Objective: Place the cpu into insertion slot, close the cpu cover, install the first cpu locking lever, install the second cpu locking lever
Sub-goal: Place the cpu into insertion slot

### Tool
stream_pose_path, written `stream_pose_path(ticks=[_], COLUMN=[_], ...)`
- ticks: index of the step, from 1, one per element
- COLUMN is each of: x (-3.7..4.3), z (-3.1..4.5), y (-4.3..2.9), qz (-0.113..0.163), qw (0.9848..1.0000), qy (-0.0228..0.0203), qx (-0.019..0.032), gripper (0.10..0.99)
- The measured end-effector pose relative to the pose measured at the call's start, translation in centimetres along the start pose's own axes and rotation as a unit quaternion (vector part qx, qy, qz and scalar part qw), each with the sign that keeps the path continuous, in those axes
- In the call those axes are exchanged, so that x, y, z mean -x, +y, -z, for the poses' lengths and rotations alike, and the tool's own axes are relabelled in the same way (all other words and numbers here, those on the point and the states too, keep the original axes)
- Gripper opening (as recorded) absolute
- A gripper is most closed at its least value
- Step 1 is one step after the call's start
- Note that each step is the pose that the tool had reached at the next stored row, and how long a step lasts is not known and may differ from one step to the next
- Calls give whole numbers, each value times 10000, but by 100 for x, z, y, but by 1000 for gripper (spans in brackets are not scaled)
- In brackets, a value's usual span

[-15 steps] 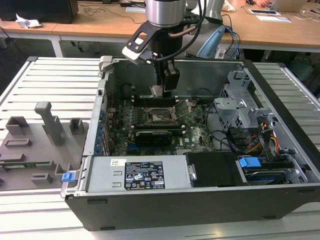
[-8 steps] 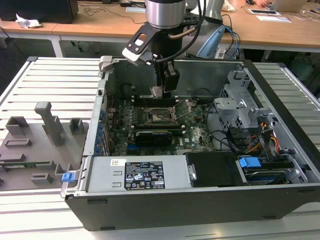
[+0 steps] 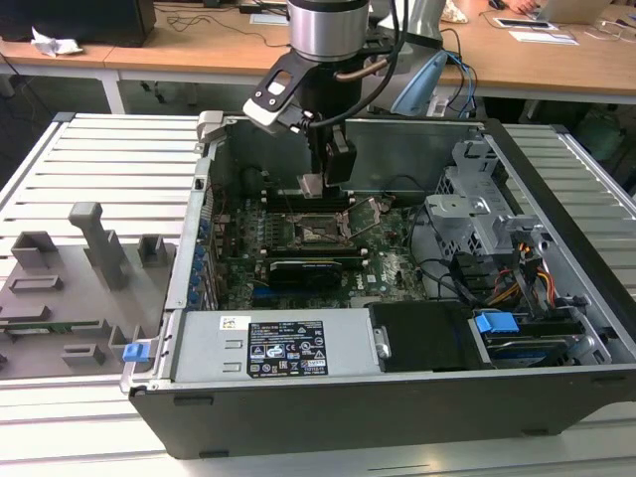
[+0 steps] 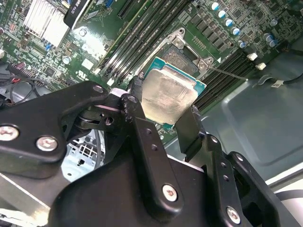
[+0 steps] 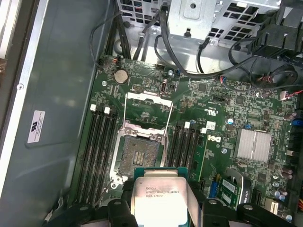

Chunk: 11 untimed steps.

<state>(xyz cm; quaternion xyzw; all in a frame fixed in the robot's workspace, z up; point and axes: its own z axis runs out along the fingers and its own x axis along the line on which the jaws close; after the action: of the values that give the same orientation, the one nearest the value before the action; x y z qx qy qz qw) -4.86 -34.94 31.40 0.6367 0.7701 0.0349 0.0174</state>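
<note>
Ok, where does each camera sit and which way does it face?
Exterior view: off the arm, looking down into the computer case; shows arm and tool.
First wrist view: at the wrist, facing the insertion slot; tool fingers show.
Second wrist view: at the wrist, facing the motherboard; tool links show.
Both wrist views share the cpu in the tool.

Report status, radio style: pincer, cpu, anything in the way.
Pincer shut on cpu, above the motherboard. Insertion slot bare, cpu cover open. Path looks clear.

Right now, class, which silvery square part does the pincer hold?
The flat chip, clamped in the pincer; the hinged frame is flipped open beside the empty socket, and the ribbed heat sink sits mounted elsewhere.
</note>
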Motion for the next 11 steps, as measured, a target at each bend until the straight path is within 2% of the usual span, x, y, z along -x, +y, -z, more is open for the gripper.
stream_pose_path(ticks=[7,11], x=[1,1], z=[-33,-78], y=[-2,-6], qz=[-1,-12], qw=[10000,10000], qy=[0,-4], qx=[0,0], gripper=[525,525])
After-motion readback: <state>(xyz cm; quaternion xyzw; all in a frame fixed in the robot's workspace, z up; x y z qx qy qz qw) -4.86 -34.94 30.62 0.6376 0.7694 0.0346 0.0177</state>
